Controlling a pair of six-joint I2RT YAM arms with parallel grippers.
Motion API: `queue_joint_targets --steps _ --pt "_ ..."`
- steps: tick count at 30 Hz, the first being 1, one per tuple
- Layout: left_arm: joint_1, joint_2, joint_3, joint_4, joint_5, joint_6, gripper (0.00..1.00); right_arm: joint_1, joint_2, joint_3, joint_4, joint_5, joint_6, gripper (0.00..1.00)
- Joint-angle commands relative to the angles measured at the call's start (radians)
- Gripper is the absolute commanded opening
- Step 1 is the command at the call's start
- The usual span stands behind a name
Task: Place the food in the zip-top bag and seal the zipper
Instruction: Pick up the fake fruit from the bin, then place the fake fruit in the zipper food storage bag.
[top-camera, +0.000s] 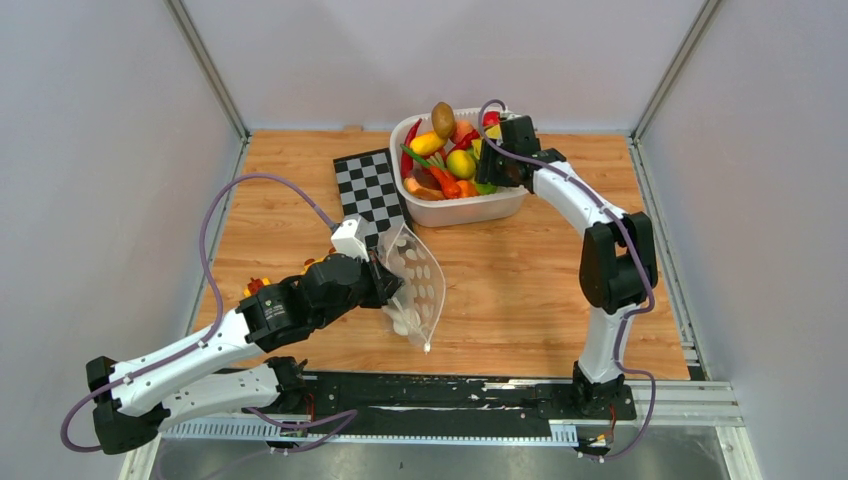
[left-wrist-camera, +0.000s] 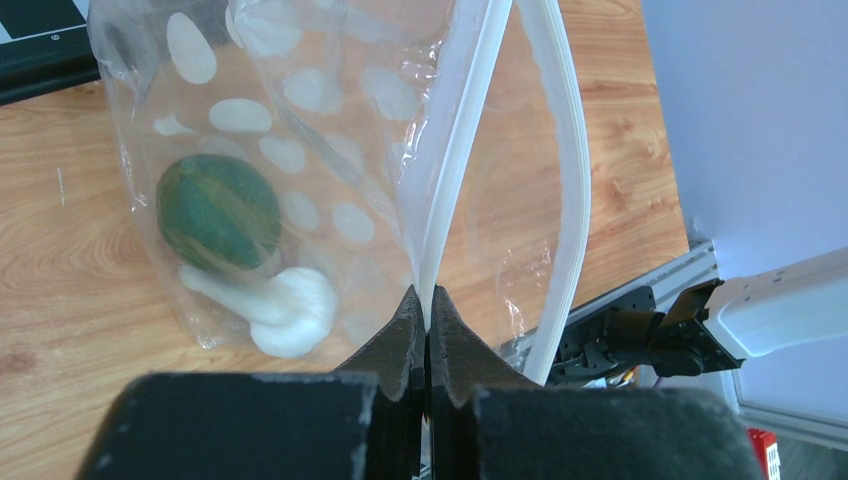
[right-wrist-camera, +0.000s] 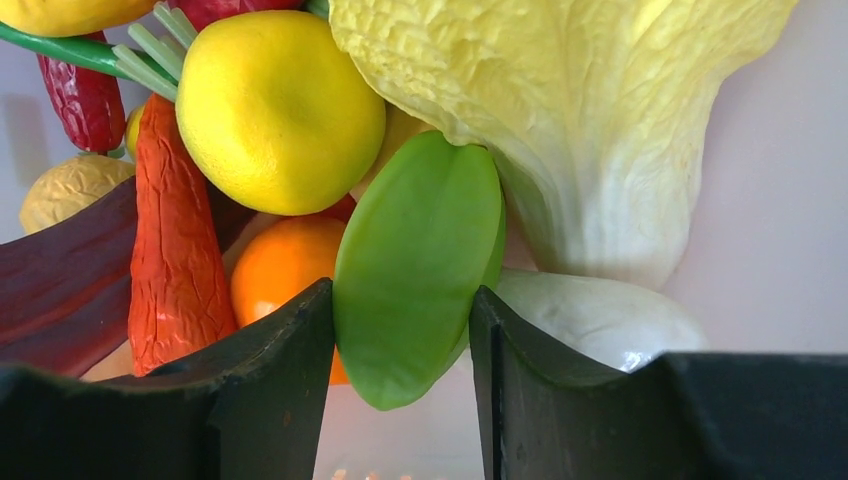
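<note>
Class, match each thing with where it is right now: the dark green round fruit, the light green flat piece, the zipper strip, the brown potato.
Column A
1. dark green round fruit
2. light green flat piece
3. zipper strip
4. brown potato

Column B
a. on top of the pile in the white tub
b. pinched by the left gripper
c. inside the zip-top bag
d. between the fingers of the right gripper

Pairs: 1-c, 2-d, 3-b, 4-a
</note>
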Motion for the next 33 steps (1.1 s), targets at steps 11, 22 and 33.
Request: queue_joint_targets --steps 11,22,33 --pt "0.002 0.013 -0.003 0.048 0.002 -0.012 0.0 0.002 -0.307 -0.198 0.162 -0.029 -0.019 0.32" --pt "0.002 0.028 -0.005 0.066 0.018 -0.019 0.0 0.002 -0.493 -0.373 0.277 -0.295 0.064 0.32" --pt "0.003 0.051 0.004 0.086 -0.007 0.001 0.0 0.037 -0.876 -0.721 0.449 -0.598 0.187 0.34"
